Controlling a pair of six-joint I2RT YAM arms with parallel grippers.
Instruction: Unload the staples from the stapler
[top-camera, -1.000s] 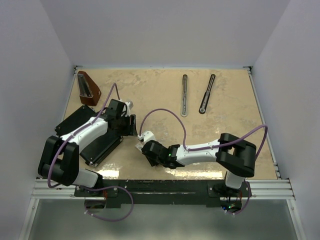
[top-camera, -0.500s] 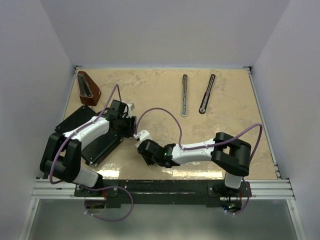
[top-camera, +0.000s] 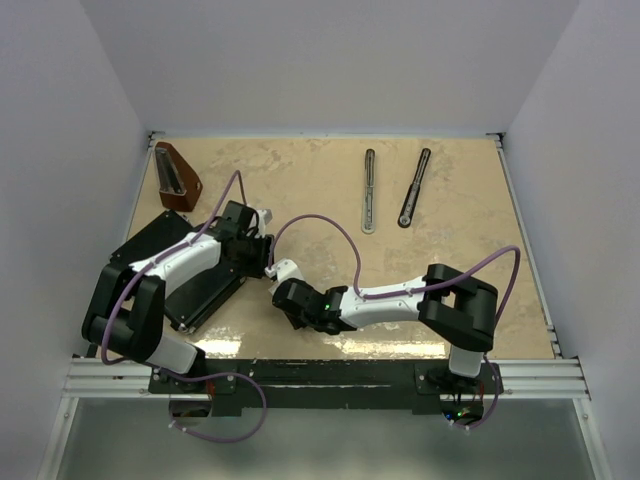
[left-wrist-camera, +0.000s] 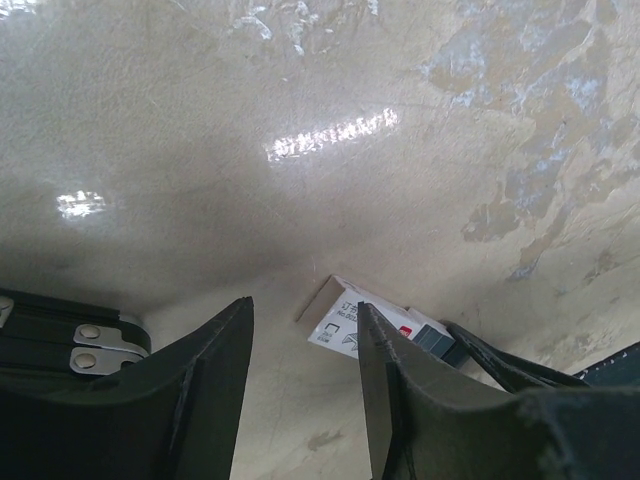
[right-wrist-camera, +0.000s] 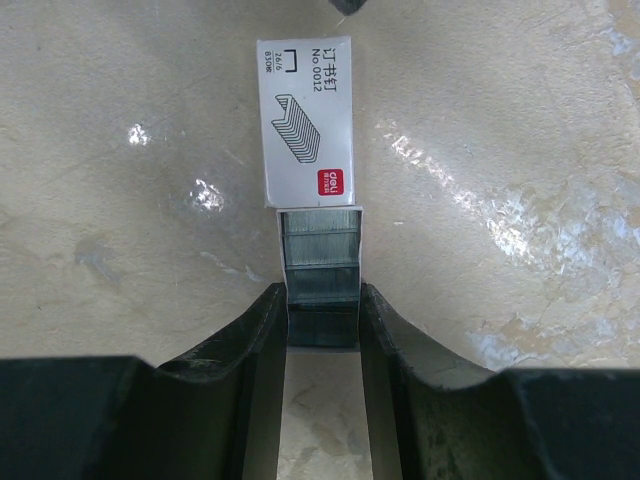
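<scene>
The right hand is closed narrowly on a grey block of staples, its 2 fingers pressing the block's sides. The far end of the block sits in the mouth of a white staple box lying flat on the counter. The left hand hangs just beside that box with its fingers partly spread and nothing between them. Well apart, at the far side of the counter, 2 long slim tools lie side by side, one black and one grey. A brown wedge and a flat black box sit on the left.
</scene>
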